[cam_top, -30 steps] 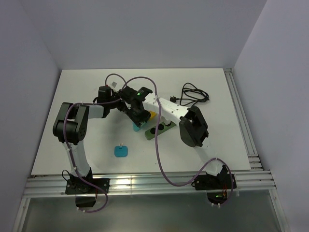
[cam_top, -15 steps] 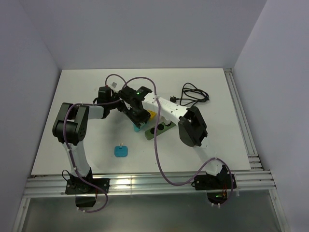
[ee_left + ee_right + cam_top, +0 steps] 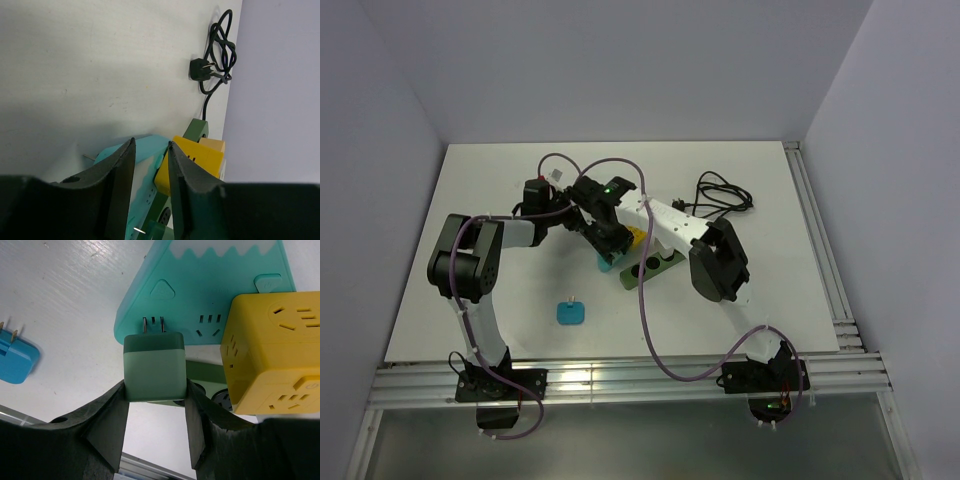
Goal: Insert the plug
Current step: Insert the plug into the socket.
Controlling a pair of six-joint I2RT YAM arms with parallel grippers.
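Observation:
My right gripper (image 3: pixel 155 388) is shut on the plug (image 3: pixel 154 365), a two-tone green adapter. Its prongs point at a socket on the teal power strip (image 3: pixel 210 285) and stop just short of that face. Beside the plug sits a yellow cube socket (image 3: pixel 272 350). In the left wrist view my left gripper (image 3: pixel 150 150) is in the air short of the teal power strip (image 3: pixel 111 151) and the yellow cube (image 3: pixel 197 157), with nothing between its fingers. In the top view both grippers meet over the teal strip (image 3: pixel 608 263) at mid-table.
A dark green power strip (image 3: pixel 650 268) lies under the yellow cube. A blue plug (image 3: pixel 571 312) lies nearer the arm bases. A black cable with its plug (image 3: pixel 720 195) is coiled at the back right. A purple cable loops over both arms.
The left gripper's jaws have drawn closer together with nothing between them. Both arms have barely shifted, and the right gripper has kept hold of the plug.

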